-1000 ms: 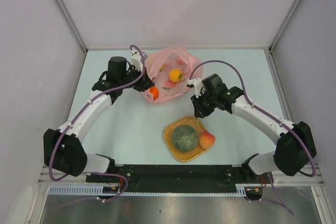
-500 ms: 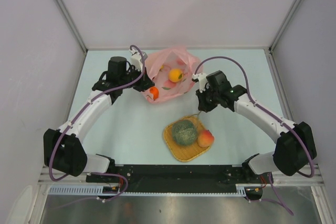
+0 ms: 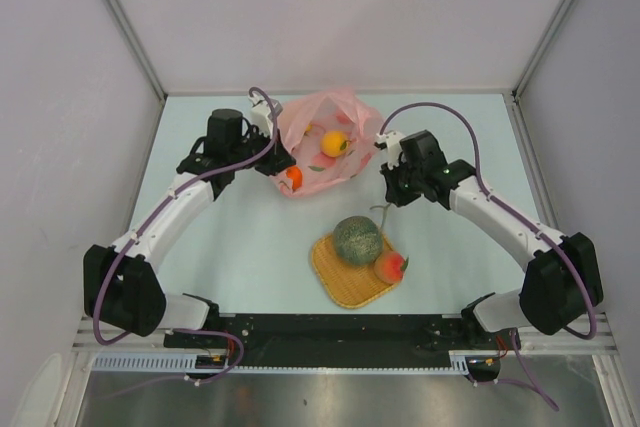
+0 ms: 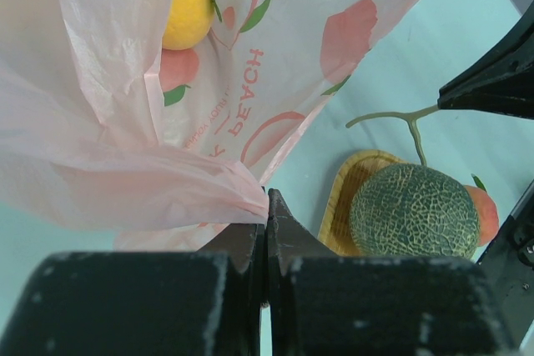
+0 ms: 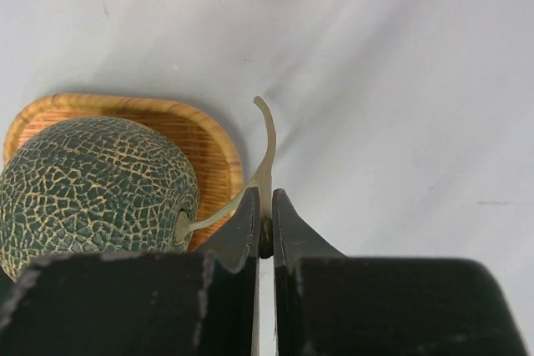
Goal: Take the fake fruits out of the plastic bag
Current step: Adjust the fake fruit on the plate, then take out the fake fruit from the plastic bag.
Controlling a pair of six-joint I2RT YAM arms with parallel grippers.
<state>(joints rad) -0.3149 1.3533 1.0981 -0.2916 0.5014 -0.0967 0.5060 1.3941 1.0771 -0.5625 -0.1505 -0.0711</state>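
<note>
The pink plastic bag (image 3: pixel 325 142) lies at the far middle with a yellow fruit (image 3: pixel 334 143) and an orange (image 3: pixel 293 178) inside. My left gripper (image 3: pixel 280 167) is shut on the bag's edge (image 4: pixel 125 122); the yellow fruit (image 4: pixel 185 14) shows in the bag's open mouth. My right gripper (image 3: pixel 386 197) is shut on the thin stem (image 5: pixel 267 147) of the green netted melon (image 3: pixel 357 240), which hangs at the far edge of the woven mat (image 3: pixel 335 282). The melon (image 5: pixel 92 189) is left of my right fingers. A peach (image 3: pixel 390 267) sits on the mat's right side.
The mat (image 5: pixel 200 131) lies near the front middle of the pale table. White side walls stand left and right. The melon (image 4: pixel 413 210) and peach (image 4: pixel 486 214) also show in the left wrist view, beyond the bag.
My right gripper has moved toward the far side, pulling the melon by its stem from the mat's middle to its far edge. The peach shifted slightly left. The left arm has not moved.
</note>
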